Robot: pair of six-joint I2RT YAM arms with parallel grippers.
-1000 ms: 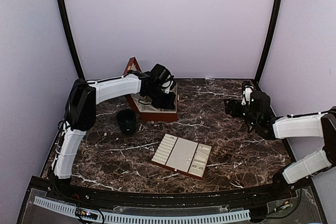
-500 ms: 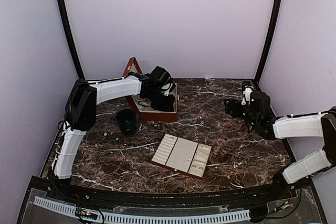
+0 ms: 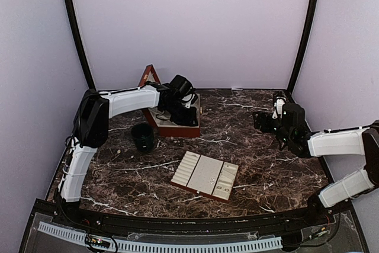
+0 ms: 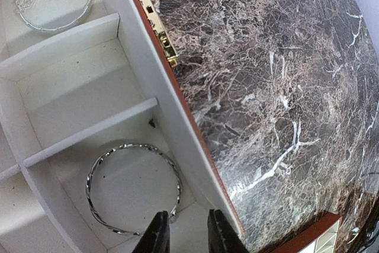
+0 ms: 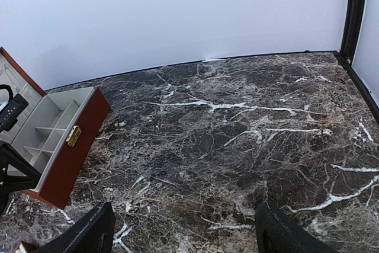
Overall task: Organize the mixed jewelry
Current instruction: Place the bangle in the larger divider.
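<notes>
My left gripper [image 3: 180, 108] hangs over the open red-brown box [image 3: 177, 128]. In the left wrist view the left gripper [image 4: 186, 236] is slightly open and empty, low in a cream compartment. A thin twisted silver loop [image 4: 90, 176] lies flat there, its near end right by my left fingertip [image 4: 159, 236]. A second silver loop [image 4: 44, 28] lies in the far compartment. My right gripper [image 3: 260, 121] hovers at the right and is wide open and empty, as the right wrist view [image 5: 183, 235] shows.
A dark green cup [image 3: 143, 136] stands left of the box. A flat cream slotted tray [image 3: 205, 174] lies at the centre front. The box wall [image 4: 177, 140] and brass clasp [image 4: 160, 34] are beside my left fingers. The box also shows in the right wrist view [image 5: 65, 158].
My left gripper has shifted slightly down over the box. The right arm has not moved.
</notes>
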